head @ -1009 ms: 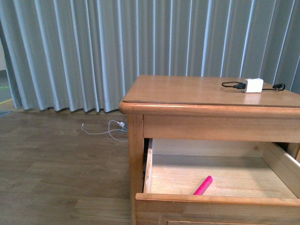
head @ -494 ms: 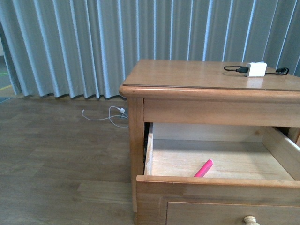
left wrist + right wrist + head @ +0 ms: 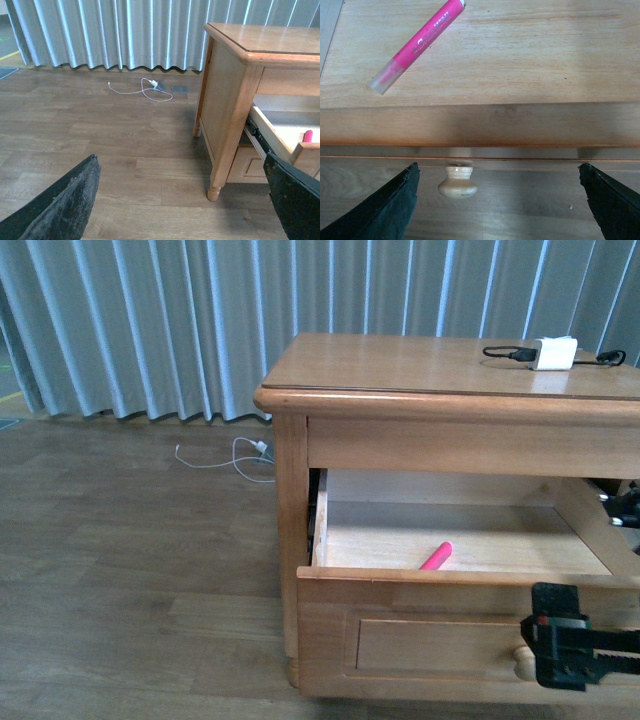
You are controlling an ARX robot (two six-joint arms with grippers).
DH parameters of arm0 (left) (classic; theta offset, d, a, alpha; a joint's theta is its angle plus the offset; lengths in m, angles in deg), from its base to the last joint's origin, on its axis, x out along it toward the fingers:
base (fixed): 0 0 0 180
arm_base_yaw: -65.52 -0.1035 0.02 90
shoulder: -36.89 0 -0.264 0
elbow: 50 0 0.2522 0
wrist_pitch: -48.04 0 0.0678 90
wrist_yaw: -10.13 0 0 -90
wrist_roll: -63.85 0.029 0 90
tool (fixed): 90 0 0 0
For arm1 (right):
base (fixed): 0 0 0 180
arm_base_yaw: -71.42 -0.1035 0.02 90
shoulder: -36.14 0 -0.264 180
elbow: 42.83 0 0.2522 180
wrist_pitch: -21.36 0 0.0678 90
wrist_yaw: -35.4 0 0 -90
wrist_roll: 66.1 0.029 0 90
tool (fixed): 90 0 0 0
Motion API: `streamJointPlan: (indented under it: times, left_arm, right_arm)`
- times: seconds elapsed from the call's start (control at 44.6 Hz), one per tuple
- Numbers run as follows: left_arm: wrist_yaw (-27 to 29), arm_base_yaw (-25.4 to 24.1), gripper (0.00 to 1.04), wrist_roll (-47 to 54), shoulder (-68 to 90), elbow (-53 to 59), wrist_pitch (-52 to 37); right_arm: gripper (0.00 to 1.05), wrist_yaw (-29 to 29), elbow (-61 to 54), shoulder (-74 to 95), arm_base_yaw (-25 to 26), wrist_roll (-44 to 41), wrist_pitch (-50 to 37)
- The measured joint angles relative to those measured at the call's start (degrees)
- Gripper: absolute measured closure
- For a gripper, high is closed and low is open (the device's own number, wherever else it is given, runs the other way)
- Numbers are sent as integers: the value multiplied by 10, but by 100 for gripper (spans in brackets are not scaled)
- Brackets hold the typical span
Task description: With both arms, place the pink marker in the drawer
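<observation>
The pink marker (image 3: 436,556) lies loose on the floor of the pulled-out upper drawer (image 3: 420,590), its paler cap end toward the drawer front; the right wrist view shows it full length (image 3: 417,45). My right gripper (image 3: 572,648) hangs open just in front of the drawer front, beside the round pale knob (image 3: 457,182), with nothing between its fingers (image 3: 380,212). My left gripper (image 3: 182,210) is open over the wooden floor, left of the nightstand (image 3: 227,95). From there only the marker's tip (image 3: 308,135) shows. The left arm is out of the front view.
A white charger block (image 3: 555,352) with a black cable sits on the nightstand top. A white cable (image 3: 235,455) lies on the floor by the grey curtain (image 3: 150,320). The nightstand's turned foot (image 3: 214,192) stands near my left gripper.
The front view has shifted and the drawer front and its knob are partly hidden behind my right gripper. My right gripper has come into view at the lower right. The marker lies where it was.
</observation>
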Motion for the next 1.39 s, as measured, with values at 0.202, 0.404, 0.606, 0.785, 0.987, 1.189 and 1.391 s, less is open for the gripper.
streamJointPlan:
  times: [0.202,0.404,0.606,0.785,0.987,1.189,1.391]
  left_arm:
    - [0,0,6,0,0,0,0]
    - [0,0,6,0,0,0,0]
    - [0,0,6,0,0,0,0]
    - [0,0,6,0,0,0,0]
    - [0,0,6,0,0,0,0]
    - [0,0,6,0,0,0,0]
    - [0,0,6,0,0,0,0]
  right_arm:
    - [9,-45,68,116,-3,-3,-112]
    - [9,-57,148,188,3,-12,-169]
    - [9,-65,200,232,7,-17,-189]
    - [9,-76,247,276,9,-22,-216]
    - [9,-90,283,315,9,-21,-247]
    - [9,-82,295,333,12,-21,-270]
    - [9,-77,290,331,13,-25,-276]
